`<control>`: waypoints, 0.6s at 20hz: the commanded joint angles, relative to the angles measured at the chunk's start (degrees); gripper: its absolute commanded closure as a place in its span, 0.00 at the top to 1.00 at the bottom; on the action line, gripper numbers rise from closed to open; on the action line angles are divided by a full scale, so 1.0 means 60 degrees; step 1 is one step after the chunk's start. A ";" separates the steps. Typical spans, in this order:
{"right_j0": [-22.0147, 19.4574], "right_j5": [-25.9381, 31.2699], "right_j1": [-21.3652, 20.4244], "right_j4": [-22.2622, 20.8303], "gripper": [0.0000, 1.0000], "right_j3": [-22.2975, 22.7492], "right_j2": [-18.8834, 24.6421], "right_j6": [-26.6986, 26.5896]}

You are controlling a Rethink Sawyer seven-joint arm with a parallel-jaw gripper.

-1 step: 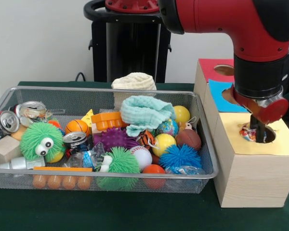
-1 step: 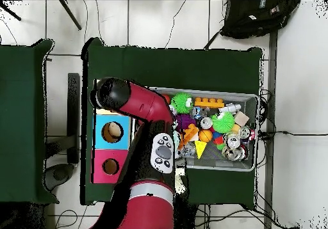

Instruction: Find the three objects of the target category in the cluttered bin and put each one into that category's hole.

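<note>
1. The red and black arm (image 1: 241, 29) reaches down over the wooden box (image 1: 253, 168), which I take as the landmark; from overhead the arm (image 2: 138, 105) covers the box's yellow end.
2. The wooden box stands on the green table (image 1: 135, 211), with three coloured top panels: yellow (image 1: 279, 139) nearest the camera in the front view, blue (image 1: 219, 94) behind it, red (image 1: 209, 67) farthest. Each panel has a hole.
3. The wire bin (image 1: 101, 180) sits just beside the box, on its left in the front view, heaped with clutter.
4. In the bin, a mint cloth (image 1: 144, 113) lies on top of the heap; crushed cans (image 1: 9, 120) gather at the end farthest from the box.
5. Nearer the box are a blue spiky ball (image 1: 180, 156), a brown football (image 1: 189, 138) and a yellow ball (image 1: 181, 114).
6. The gripper (image 1: 257, 132) is lowered into the yellow panel's hole. A crumpled, colourful wrapper-like object (image 1: 246, 133) sits at the hole's rim, touching the gripper; I cannot tell whether it is held, nor how far the gripper is open.
</note>
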 commanded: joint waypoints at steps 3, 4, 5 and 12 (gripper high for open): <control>-0.0478 0.1204 0.1064 -0.1223 0.00 0.1321 0.0266 -0.0135; -0.0482 0.1196 0.1101 -0.1250 0.00 0.1292 0.0264 -0.0088; -0.0468 0.1145 0.1159 -0.1268 0.00 0.1263 0.0235 -0.0022; -0.0318 0.0452 0.1136 -0.1242 0.00 0.1381 0.0131 0.0315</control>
